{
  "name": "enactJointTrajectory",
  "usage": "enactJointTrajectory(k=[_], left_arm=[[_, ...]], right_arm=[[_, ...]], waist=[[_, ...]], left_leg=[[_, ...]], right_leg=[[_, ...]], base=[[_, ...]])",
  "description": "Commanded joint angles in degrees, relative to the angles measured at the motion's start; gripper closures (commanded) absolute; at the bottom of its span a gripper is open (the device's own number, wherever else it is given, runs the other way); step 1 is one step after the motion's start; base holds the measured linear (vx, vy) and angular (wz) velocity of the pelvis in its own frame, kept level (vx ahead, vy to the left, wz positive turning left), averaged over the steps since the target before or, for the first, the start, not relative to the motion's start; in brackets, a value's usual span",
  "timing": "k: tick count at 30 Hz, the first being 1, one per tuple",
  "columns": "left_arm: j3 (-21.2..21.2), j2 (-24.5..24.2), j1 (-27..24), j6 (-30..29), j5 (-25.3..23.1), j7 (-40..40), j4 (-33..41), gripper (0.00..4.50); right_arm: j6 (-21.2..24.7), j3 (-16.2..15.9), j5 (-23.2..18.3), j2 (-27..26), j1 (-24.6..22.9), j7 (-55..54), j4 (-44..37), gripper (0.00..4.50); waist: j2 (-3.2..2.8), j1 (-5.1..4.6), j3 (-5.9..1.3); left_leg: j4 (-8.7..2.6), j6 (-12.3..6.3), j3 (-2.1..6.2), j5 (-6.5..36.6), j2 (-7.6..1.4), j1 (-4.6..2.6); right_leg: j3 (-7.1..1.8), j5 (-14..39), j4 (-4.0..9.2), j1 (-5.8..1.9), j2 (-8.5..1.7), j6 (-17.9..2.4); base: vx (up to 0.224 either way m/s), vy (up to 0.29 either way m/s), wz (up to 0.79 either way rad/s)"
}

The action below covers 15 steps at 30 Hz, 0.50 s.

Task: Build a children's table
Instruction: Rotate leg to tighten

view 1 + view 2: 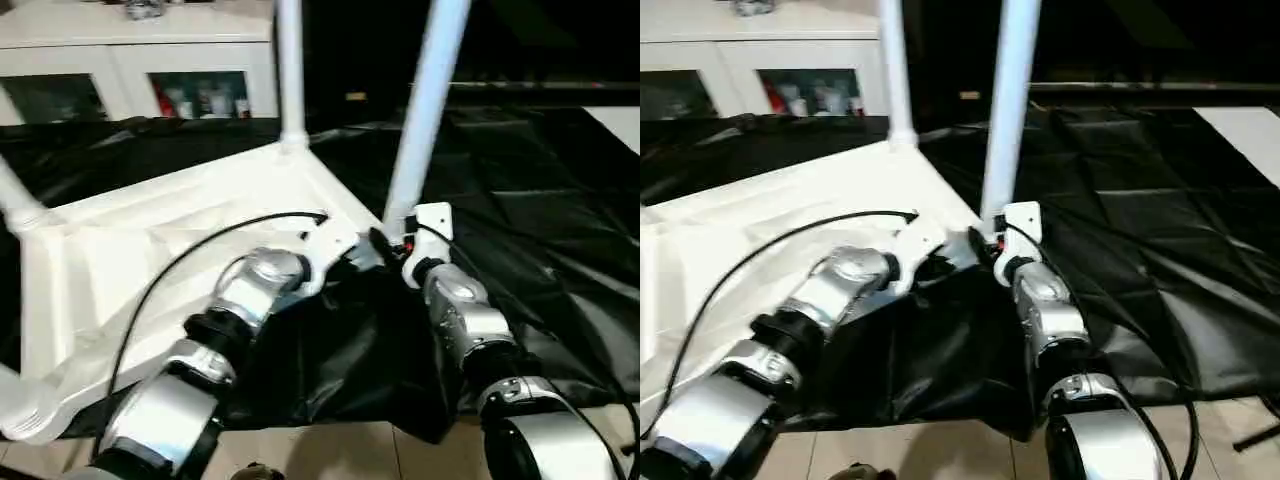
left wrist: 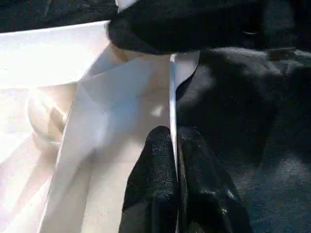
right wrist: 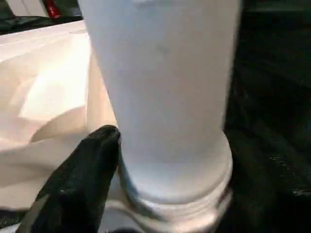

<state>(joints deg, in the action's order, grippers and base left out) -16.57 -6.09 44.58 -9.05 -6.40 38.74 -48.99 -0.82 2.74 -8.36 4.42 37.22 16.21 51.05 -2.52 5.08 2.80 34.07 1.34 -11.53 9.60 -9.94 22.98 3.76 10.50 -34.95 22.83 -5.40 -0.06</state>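
The white plastic rectangular tabletop (image 1: 170, 250) lies ribbed side up on the black-draped desk (image 1: 530, 200); the left pincer (image 2: 176, 160) is pinched narrow on its thin rim; just beyond the right pincer (image 3: 160, 160), whose spread I cannot tell, stands a white tapered tube leg (image 1: 425, 110). If that leg is only half-seated, a sideways nudge could tip it out; legs counted: four, one tabletop.

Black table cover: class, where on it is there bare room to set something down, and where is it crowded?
Bare: the black cover right of the near leg, out to the far edge. Crowded: the tabletop corner, where the left gripper pinches its rim and the right gripper meets the leg's base.
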Motion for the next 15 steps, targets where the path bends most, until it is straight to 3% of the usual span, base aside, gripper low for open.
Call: enactJointTrajectory(k=[1,4,6,7,9,10,11,15], left_arm=[[0.87,-0.94,-1.15,2.78,0.66,1.19,1.75,4.5],[0.22,-3.07,-3.54,3.25,1.53,5.69,6.36,4.5],[0.14,-3.94,-4.39,3.44,1.94,7.22,7.89,4.5],[-0.17,-5.52,-5.97,3.87,2.85,10.31,10.31,4.5],[-0.5,-6.86,-7.26,4.23,3.61,13.11,12.32,4.5],[-0.5,-6.86,-7.26,4.23,3.61,13.11,12.32,4.5],[-0.92,-8.68,-9.06,3.26,5.16,17.93,15.66,4.5],[-1.36,-10.75,-11.12,1.14,6.9,23.42,20.48,4.5]], right_arm=[[0.89,-0.66,-0.26,0.54,-0.59,3.04,0.66,0.68],[2.28,-3.03,-0.18,4.56,-1.88,13.76,-3.5,0.52],[2.38,-4.12,-0.18,6.31,-2.77,18.32,-5.42,0.52],[1.43,-6.37,0.0,9.43,-4.57,25.55,-8.73,0.52],[1.08,-8.01,0.01,11.81,-5.96,30.35,-11.41,0.52],[1.08,-8.01,0.01,11.81,-5.96,30.35,-11.41,0.52],[2.73,-9.46,-0.52,14.75,-7.19,35.82,-14.6,0.52],[3.86,-9.19,-2.6,17.16,-7.48,42.21,-17.41,0.52]], waist=[[0.99,0.23,-3.76],[1.47,0.58,-3.77],[1.35,0.74,-3.88],[0.82,0.83,-3.98],[1.12,0.96,-4.02],[0.99,0.98,-4.0],[1.14,1.0,-3.93],[1.33,1.21,-3.88]], left_leg=[[-4.67,-1.45,2.11,15.99,-3.35,-1.36],[-4.3,-3.15,1.8,13.79,-3.35,-1.22],[-4.11,-3.98,1.72,11.89,-3.41,-1.18],[-3.98,-4.35,1.67,10.94,-3.41,-1.2],[-3.88,-5.07,1.65,9.88,-3.54,-1.04],[-3.84,-5.27,1.59,9.69,-3.52,-1.06],[-3.83,-5.57,1.54,9.79,-3.49,-1.05],[-3.87,-5.51,1.52,10.66,-3.79,-1.21]], right_leg=[[-2.26,16.6,4.98,-2.17,-4.23,-10.96],[-2.35,15.0,4.83,-2.31,-4.3,-11.48],[-2.34,12.71,4.55,-2.36,-4.16,-11.88],[-2.31,11.18,4.31,-2.29,-4.04,-12.36],[-2.18,8.63,3.98,-2.47,-3.85,-12.97],[-2.2,8.24,3.95,-2.38,-3.78,-13.16],[-2.14,8.28,3.91,-2.41,-3.72,-13.57],[-2.3,10.02,3.76,-2.22,-3.91,-14.46]], base=[[0.0,0.0,0.0],[0.0,0.0,0.0],[0.0,0.0,0.0],[0.0,0.0,0.0],[0.0,0.0,0.0],[0.0,0.0,0.0],[0.0,0.0,0.0],[0.0,0.0,0.0]])
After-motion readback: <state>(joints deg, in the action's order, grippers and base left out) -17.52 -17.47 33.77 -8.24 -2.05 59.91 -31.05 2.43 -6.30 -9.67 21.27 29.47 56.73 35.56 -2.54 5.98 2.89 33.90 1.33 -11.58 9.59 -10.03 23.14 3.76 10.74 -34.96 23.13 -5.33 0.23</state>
